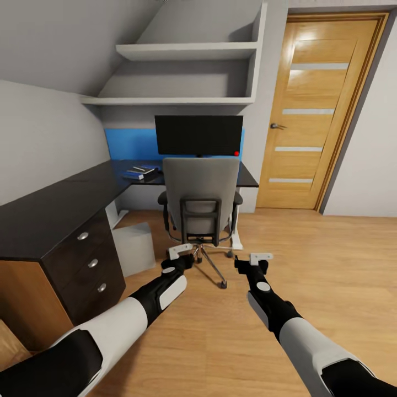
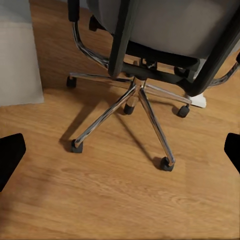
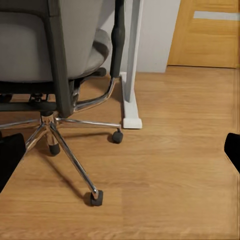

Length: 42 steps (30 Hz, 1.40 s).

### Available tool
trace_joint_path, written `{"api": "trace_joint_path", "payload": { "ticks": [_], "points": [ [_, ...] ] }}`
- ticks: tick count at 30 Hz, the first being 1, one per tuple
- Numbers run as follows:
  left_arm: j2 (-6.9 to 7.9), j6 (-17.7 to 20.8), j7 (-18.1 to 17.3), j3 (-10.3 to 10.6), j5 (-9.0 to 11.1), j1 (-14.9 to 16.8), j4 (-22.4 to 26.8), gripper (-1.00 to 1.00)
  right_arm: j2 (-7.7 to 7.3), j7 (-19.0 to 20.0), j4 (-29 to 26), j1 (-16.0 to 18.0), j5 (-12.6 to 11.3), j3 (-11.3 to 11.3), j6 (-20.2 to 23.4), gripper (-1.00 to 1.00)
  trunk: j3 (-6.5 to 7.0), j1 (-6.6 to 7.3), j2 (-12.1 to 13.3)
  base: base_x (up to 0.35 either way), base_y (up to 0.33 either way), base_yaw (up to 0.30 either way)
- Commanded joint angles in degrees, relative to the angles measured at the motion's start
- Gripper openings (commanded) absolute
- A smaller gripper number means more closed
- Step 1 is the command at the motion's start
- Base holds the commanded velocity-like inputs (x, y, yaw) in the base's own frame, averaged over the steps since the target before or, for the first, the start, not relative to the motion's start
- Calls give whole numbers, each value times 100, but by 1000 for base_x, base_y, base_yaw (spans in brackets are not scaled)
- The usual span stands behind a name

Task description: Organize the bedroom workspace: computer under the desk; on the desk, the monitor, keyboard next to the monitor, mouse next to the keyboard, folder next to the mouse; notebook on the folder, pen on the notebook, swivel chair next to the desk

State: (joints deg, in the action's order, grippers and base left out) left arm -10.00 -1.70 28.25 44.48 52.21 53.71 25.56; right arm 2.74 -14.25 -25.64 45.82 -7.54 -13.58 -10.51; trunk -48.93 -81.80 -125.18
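The swivel chair (image 1: 201,201) sits at the centre of the head view, its grey back toward the robot and its seat tucked up to the black L-shaped counter (image 1: 49,212). Its chrome five-star base (image 2: 135,100) spreads over the wood floor (image 1: 309,259). Just beyond the chair, at 12 o'clock, the monitor (image 1: 198,134) stands upright on the counter, screen dark, a red dot at its lower right corner. At about 11 o'clock from the chair, a blue folder (image 1: 137,173) lies flat on the counter with smaller items on top of it, too small to name. The light-grey computer (image 1: 134,247) stands on the floor at 9 o'clock from the chair's base, beside the three drawers (image 1: 91,263) with round silver knobs. A wooden door (image 1: 317,113) is at 2 o'clock, and white shelves (image 1: 187,52) hang above the monitor.

The left hand (image 1: 179,255) hovers low just behind the chair's base, fingers spread wide and holding nothing. The right hand (image 1: 259,260) hovers at 4 o'clock from the base, likewise wide open and empty. A white counter leg (image 3: 131,65) stands just beside the chair.
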Motion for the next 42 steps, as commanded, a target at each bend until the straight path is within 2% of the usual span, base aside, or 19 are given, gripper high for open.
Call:
{"api": "trace_joint_path", "payload": {
  "ticks": [1, 5, 10, 13, 14, 16, 17, 23, 30, 31, 35, 38, 42],
  "points": [
    [0, 3, 37, 40, 35, 8, -26, 100, -31, -37, 15, 5, -63, -49, -32, 100, 13, 23, 39, 0, 0, 0],
    [0, 54, 34, 40, 31, 8, -79, 100, -116, -31, 173, 5, -65, -49, -135, 100, 85, 111, 199, 0, 0, 0],
    [0, 89, 27, 58, 32, 8, -339, 100, -151, -27, 668, 5, -58, -58, -477, 100, 174, 221, 400, 0, 0, 0],
    [0, 80, -7, 89, 19, 8, -946, 100, -155, -26, 1140, 5, -56, -60, -855, 100, 228, 287, 520, 0, 0, 0],
    [0, 59, -321, 101, 15, 8, -1718, 100, -144, -11, 1857, 5, -59, -64, -1371, 100, 246, 309, 560, 0, 0, 0],
    [0, 55, -478, 100, 16, 5, -1904, 100, -138, 0, 2077, 4, -62, -65, -1511, 100, 282, 353, 641, 0, 0, 0],
    [0, 38, -688, 98, 18, -14, -2146, 100, -116, 9, 2339, -8, -67, -66, -1687, 100, 300, 375, 681, 0, 0, 0],
    [0, -49, -875, 93, 24, -291, -2358, 100, -36, 17, 2576, -228, -61, -68, -1887, 100, 408, 507, 921, 0, 0, 0],
    [0, -355, -935, 91, 18, -961, -2423, 100, 55, 19, 2640, -765, -11, -64, -1961, 100, 533, 660, 1202, 0, 0, 0],
    [0, -702, -941, 94, 15, -1405, -2430, 100, 56, 19, 2654, -1025, -5, -55, -1971, 100, 551, 682, 1242, 0, 0, 0],
    [20, -1035, -943, 95, 11, -1850, -2432, 100, 34, 19, 2659, -1352, -3, -49, -2021, 100, 623, 770, 1403, 0, 0, 0],
    [86, -1164, -942, 96, 10, -2103, -2432, 100, 22, 16, 2663, -1497, -8, -45, -2118, 100, 677, 836, 1523, 0, 0, 0],
    [286, -1292, -947, 96, 8, -2620, -2433, 100, -60, 16, 2677, -1712, -22, -44, -2263, 100, 749, 924, 1683, 0, 0, 0]
  ]
}}
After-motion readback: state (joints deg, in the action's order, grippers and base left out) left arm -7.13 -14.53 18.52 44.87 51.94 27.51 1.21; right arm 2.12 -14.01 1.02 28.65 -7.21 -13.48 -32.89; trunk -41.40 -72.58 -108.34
